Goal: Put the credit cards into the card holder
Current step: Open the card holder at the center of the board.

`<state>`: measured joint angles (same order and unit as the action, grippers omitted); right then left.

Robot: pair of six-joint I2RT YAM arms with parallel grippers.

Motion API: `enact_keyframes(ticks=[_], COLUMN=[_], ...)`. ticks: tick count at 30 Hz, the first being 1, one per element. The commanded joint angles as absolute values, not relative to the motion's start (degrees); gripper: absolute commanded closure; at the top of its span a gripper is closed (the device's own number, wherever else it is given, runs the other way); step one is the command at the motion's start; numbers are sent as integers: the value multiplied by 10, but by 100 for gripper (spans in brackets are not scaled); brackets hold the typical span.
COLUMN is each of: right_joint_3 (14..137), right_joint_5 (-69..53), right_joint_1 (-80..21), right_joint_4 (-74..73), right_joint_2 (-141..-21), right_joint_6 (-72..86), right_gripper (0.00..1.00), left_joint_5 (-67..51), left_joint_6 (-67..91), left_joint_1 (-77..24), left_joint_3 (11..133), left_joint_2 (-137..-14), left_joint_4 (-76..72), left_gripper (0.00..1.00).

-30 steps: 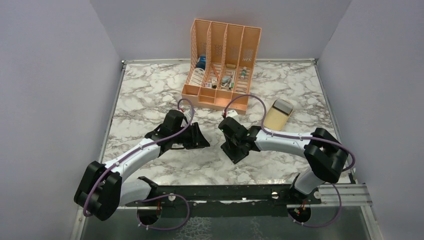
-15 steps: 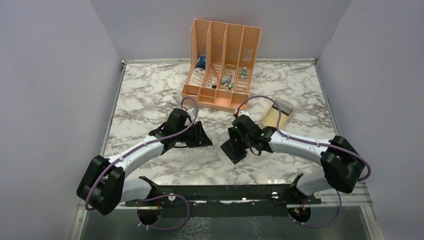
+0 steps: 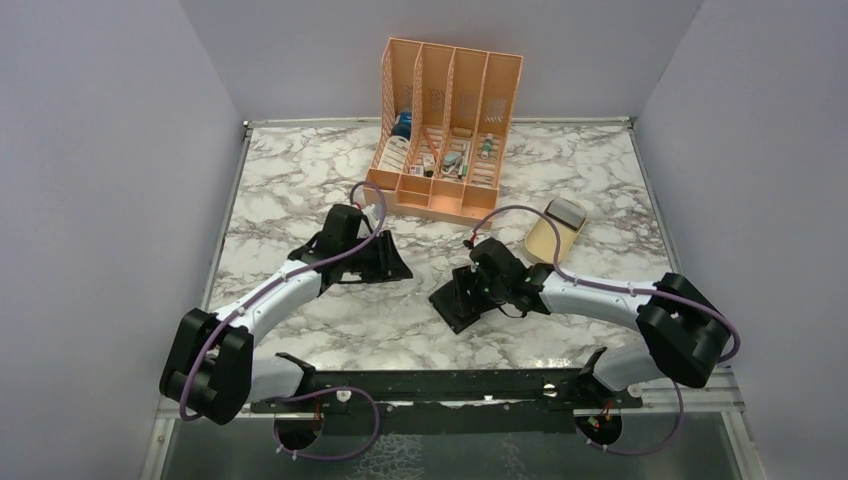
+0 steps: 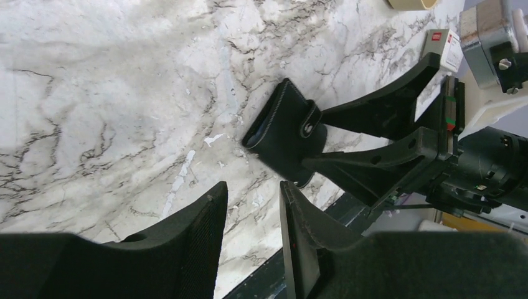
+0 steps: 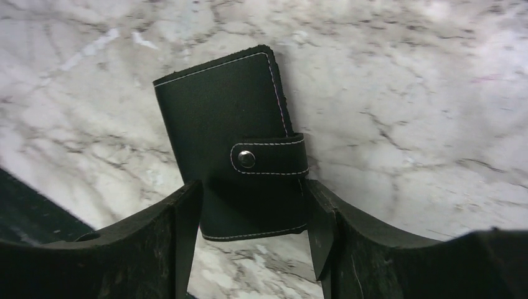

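My left gripper (image 4: 252, 190) has moved slightly toward the table's back edge since a second ago. It hangs over the marble table (image 3: 300, 170) with its fingers only a narrow slot apart and nothing between them. Further right, the card holder (image 5: 218, 106) lies flat and snapped closed. It sits slightly nearer the table's front edge than before. My right gripper (image 5: 252, 187) has come down over it and spread its jaws wide, one finger at each long side of the holder's near end. I cannot tell whether they touch it.
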<state>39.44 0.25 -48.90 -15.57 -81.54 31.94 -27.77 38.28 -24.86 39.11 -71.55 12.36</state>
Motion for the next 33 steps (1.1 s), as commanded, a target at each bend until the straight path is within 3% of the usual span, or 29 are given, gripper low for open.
enact_keyframes(ticks=[1, 6, 11, 18, 23, 33], right_joint_3=[378, 401, 457, 521, 533, 524], right_joint_5=[-106, -126, -25, 43, 53, 106], right_joint_1=[-490, -495, -504, -524, -532, -545], right_joint_4=[-50, -46, -160, -221, -216, -241], right_joint_2=[-805, -816, -807, -851, -886, -935], right_joint_6=[364, 384, 351, 309, 297, 293], right_gripper=[41, 45, 48, 57, 58, 60], left_joint_5=[-346, -378, -403, -431, -420, -390], left_joint_6=[392, 419, 440, 526, 540, 521], left_joint_1=[-247, -248, -260, -280, -285, -285], left_joint_3=[366, 329, 318, 285, 283, 291], left_joint_2=[-730, -745, -768, -818, -843, -883], left_joint_4=[83, 38, 4, -121, -147, -143], left_gripper=[61, 61, 61, 72, 79, 80])
